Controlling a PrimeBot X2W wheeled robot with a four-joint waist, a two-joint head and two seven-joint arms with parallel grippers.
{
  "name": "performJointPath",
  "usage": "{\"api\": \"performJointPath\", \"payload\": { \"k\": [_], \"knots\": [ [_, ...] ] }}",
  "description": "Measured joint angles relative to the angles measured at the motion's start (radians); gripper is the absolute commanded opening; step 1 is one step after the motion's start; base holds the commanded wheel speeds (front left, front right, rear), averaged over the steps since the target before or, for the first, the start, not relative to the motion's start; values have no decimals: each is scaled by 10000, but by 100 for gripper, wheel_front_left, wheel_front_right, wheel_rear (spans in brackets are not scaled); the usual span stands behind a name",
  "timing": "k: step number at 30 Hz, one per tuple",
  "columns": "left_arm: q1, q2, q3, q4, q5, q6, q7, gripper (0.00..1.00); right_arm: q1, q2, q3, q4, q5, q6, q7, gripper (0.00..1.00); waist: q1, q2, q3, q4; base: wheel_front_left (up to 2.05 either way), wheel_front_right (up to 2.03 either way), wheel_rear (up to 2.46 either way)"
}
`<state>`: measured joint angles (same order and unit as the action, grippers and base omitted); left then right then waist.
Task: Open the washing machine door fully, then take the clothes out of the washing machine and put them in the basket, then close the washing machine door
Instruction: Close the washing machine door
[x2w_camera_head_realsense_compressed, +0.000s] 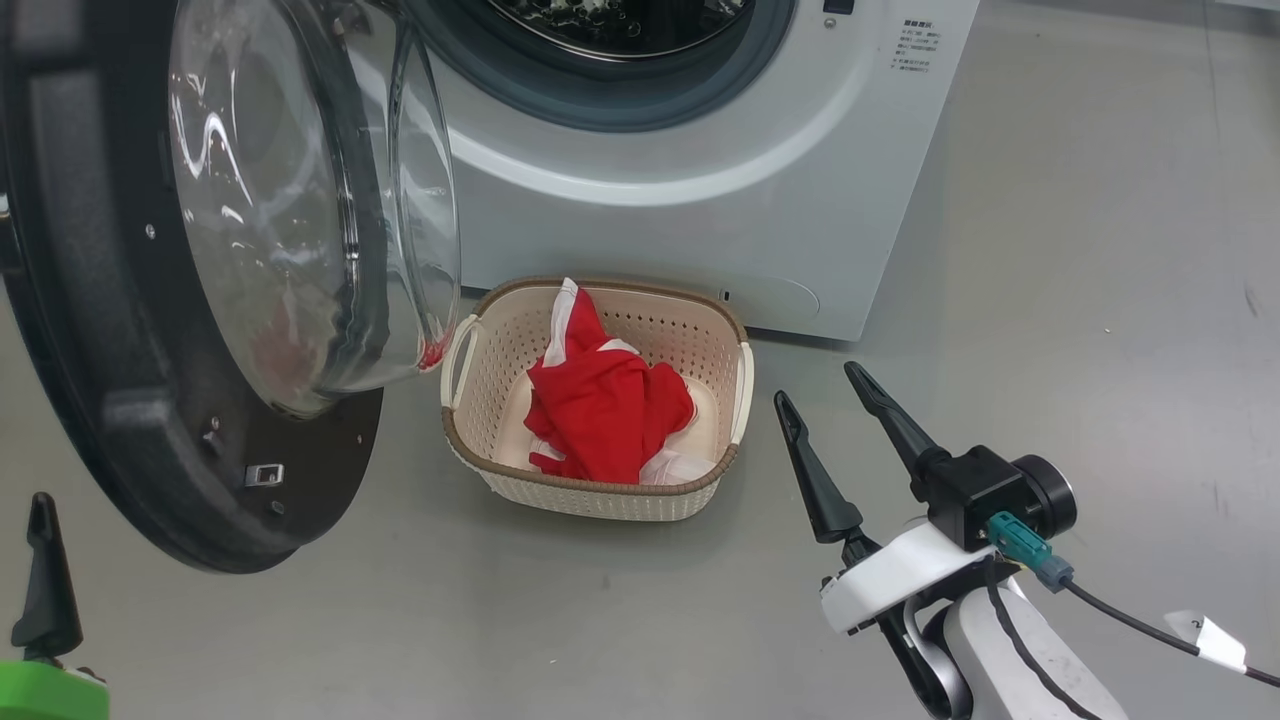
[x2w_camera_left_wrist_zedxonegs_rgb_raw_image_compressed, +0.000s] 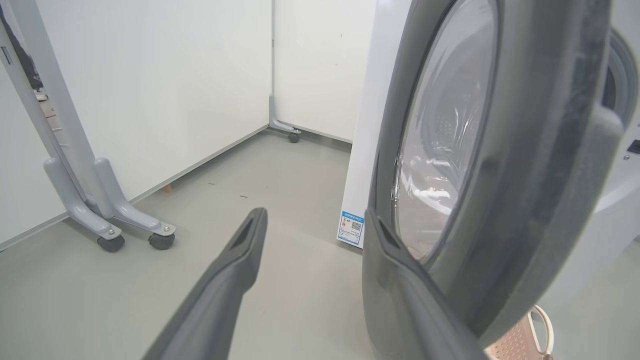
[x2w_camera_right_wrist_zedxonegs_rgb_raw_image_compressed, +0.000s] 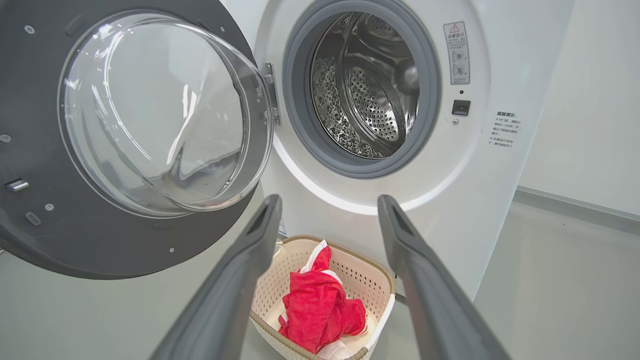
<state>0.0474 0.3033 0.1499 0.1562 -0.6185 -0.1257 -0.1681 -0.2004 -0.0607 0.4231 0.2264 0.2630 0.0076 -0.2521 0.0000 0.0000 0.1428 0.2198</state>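
Note:
The washing machine (x2w_camera_head_realsense_compressed: 680, 230) stands white, its steel drum (x2w_camera_right_wrist_zedxonegs_rgb_raw_image_compressed: 370, 85) showing no fabric. The washing machine door (x2w_camera_head_realsense_compressed: 120, 330) hangs swung out to the left, glass bowl facing the basket. On the floor before the machine sits the basket (x2w_camera_head_realsense_compressed: 600, 500), with the red and white clothes (x2w_camera_head_realsense_compressed: 605, 410) bunched inside it. My right gripper (x2w_camera_head_realsense_compressed: 820, 385) is open and holds nothing, just right of the basket; its wrist view looks down on the basket (x2w_camera_right_wrist_zedxonegs_rgb_raw_image_compressed: 275, 290) and clothes (x2w_camera_right_wrist_zedxonegs_rgb_raw_image_compressed: 320, 305). My left gripper (x2w_camera_left_wrist_zedxonegs_rgb_raw_image_compressed: 315, 216) is open beside the door's outer face (x2w_camera_left_wrist_zedxonegs_rgb_raw_image_compressed: 525, 150), its right finger close to the rim.
Grey wheeled stand feet (x2w_camera_left_wrist_zedxonegs_rgb_raw_image_compressed: 110, 220) and white wall panels (x2w_camera_left_wrist_zedxonegs_rgb_raw_image_compressed: 175, 90) lie left of the machine. A blue label (x2w_camera_left_wrist_zedxonegs_rgb_raw_image_compressed: 351, 227) sits low on the machine's side. A cable (x2w_camera_head_realsense_compressed: 1130, 620) trails from my right wrist. Open grey floor (x2w_camera_head_realsense_compressed: 1100, 300) lies right of the machine.

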Motion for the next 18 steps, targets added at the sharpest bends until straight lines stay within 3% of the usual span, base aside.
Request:
{"api": "performJointPath", "payload": {
  "k": [18],
  "knots": [
    [0, 238, -272, 336, -2, 0, -316, 100, 54, 2, 33, -2, 8, -2, 0, 100, 0, 0, -66, 25, 0, 0, 0]
  ]
}}
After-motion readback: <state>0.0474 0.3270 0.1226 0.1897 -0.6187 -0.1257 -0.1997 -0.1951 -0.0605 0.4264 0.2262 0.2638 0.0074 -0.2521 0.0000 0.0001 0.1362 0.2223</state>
